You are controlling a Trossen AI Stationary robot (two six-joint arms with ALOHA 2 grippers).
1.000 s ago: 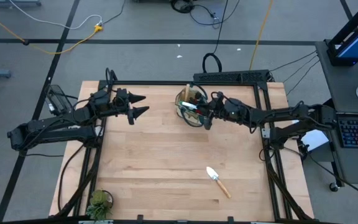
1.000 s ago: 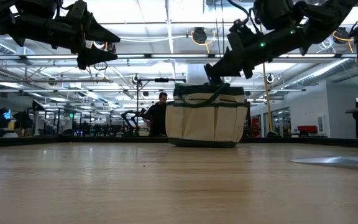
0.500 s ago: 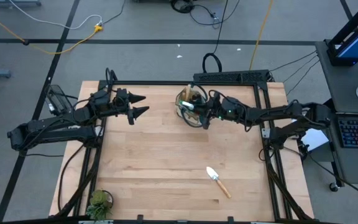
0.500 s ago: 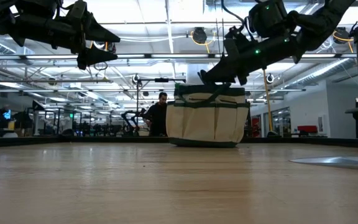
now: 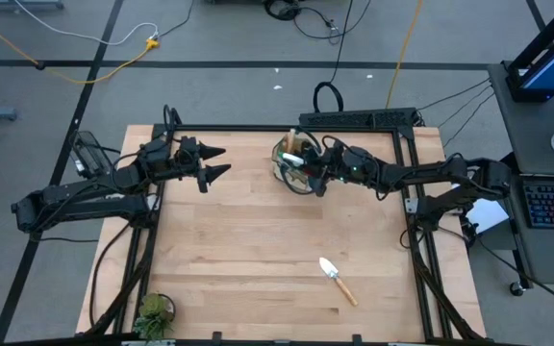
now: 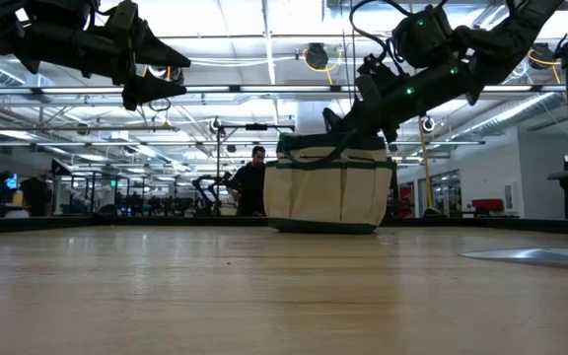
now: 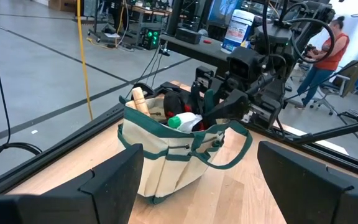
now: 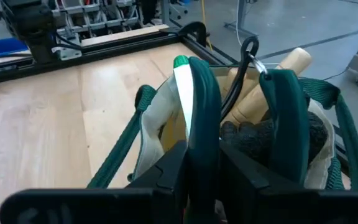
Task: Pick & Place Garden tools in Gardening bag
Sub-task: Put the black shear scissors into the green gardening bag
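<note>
Light wood-plank counter [image 5: 258, 259] w/ black frame carries everything. Round tan fabric gardening bag w/ dark green trim and loop handles [image 6: 328, 187] sits at the far edge near the right arm's side, upright, mouth up so tools drop in from above. Already stuffed: wooden handles, a dark glove-like item, black bits poke out the top (left wrist view).

Right gripper [image 5: 308, 171] is over the bag mouth, angled down into it. Its fingers [image 8: 197, 168] pinch a green bag handle, not the green spray bottle w/ whitish body [image 8: 188, 81], which is partly in the bag, between the green handle loops. Grip looks loosening, prob. the release step. Can't confirm it's let go yet.

Left gripper [image 5: 214, 161] hovers well apart from the bag, off to its left side above the counter, fingers [image 7: 110, 180] spread wide, holding nothing. Parked there to keep clear of the right arm, I'd say.

Silver trowel w/ wooden handle [image 5: 336, 279] lies flat on the counter toward the near right, well apart from the bag. Only tool left out, likely next pick.

Small leafy potted plant [image 5: 152, 312] at near left corner, not part of the job, stays put.

Person [image 6: 252, 182] in the room behind the bag, not involved.
</note>
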